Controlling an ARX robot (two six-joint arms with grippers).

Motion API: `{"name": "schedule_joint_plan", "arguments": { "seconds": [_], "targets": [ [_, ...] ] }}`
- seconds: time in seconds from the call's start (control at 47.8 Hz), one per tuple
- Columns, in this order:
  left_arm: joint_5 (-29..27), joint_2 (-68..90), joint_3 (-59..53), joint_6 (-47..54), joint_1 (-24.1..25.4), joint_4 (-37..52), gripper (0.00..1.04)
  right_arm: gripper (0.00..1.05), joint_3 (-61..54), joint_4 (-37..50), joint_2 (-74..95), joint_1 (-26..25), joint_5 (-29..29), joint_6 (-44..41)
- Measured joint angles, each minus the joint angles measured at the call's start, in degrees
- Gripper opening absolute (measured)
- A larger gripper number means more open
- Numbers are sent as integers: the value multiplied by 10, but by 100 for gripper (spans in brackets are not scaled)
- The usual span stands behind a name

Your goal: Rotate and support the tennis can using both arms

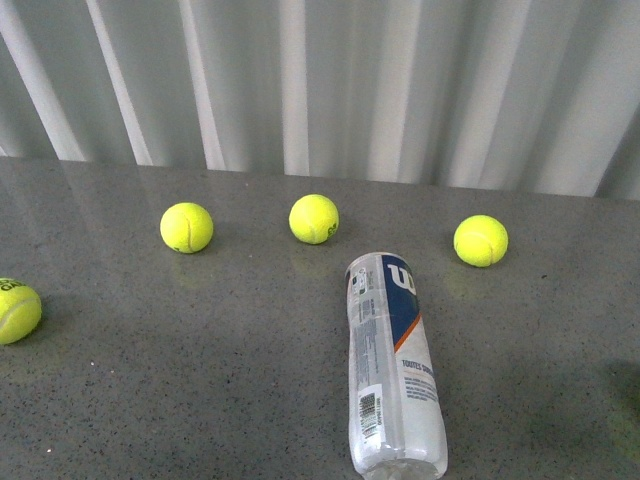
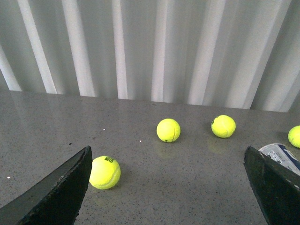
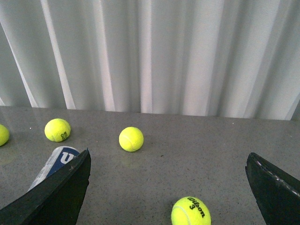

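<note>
The tennis can (image 1: 392,365) lies on its side on the grey table, a clear tube with a navy label, its white logo end pointing away from me and its barcode end near the front edge. Neither arm shows in the front view. In the left wrist view my left gripper (image 2: 166,187) is open with a ball between its fingers, and one end of the can (image 2: 281,153) peeks out beside one finger (image 2: 274,183). My right gripper (image 3: 166,187) is open too. The can's logo end (image 3: 58,161) shows just behind one of its fingers (image 3: 56,192).
Several yellow-green tennis balls lie loose on the table (image 1: 200,380): a row of three (image 1: 187,227), (image 1: 314,218), (image 1: 480,240) beyond the can and one at the left edge (image 1: 15,310). Another ball (image 3: 191,212) lies between the right fingers. A white curtain (image 1: 320,80) closes the back.
</note>
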Motion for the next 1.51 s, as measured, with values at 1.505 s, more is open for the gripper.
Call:
{"name": "schedule_joint_plan", "arguments": {
  "seconds": [1.505],
  "targets": [
    [0, 0, 0, 0, 0, 0, 98, 98, 363, -108, 782, 49, -77, 121]
  ]
}}
